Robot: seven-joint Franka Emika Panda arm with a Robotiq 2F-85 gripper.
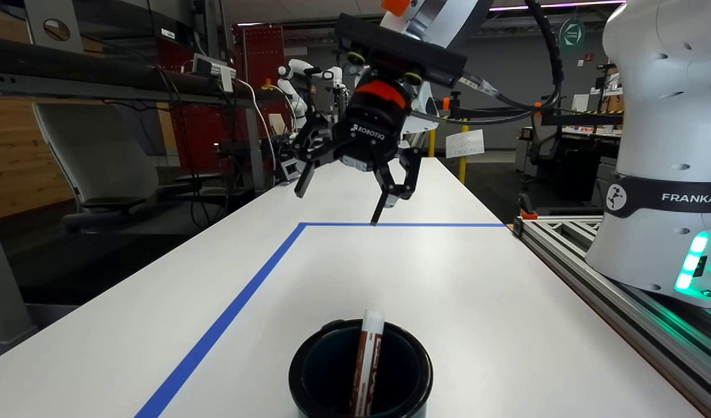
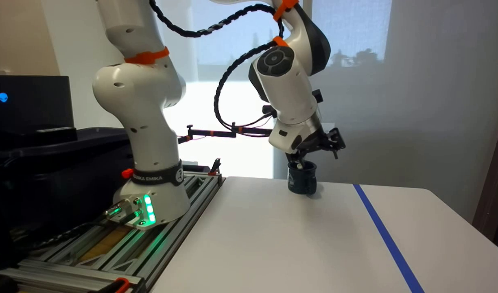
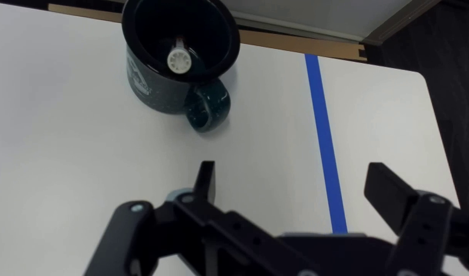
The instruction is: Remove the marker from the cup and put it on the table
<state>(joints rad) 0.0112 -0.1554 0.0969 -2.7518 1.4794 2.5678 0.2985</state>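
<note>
Now my hand (image 3: 290, 180) hangs nearest, canted, its fingers (image 3: 389, 197) spread wide with nothing between them. Below it, the white bench (image 3: 85, 161) gives me somewhere to lay the marker (image 3: 179, 61) afterwards, beside the blue tape (image 3: 324, 145). Farther on stands the dark teal speckled mug (image 3: 158, 94), with that marker inside, leaning toward the rim (image 3: 130, 34) above the handle (image 3: 220, 101), its white end poking up slightly. I'd shift over until that end sits midway between the fingers, square the hand up so both tips arrive level, and come down shallow. It would close roughly along the rim there, so I judge a pinch across the marker's sides should spare both mug and handle. Then I'd draw it out slowly along its own lean; a sideways pull could drag or tip the mug, and the tan edging (image 3: 295, 45) lies not far behind.
</note>
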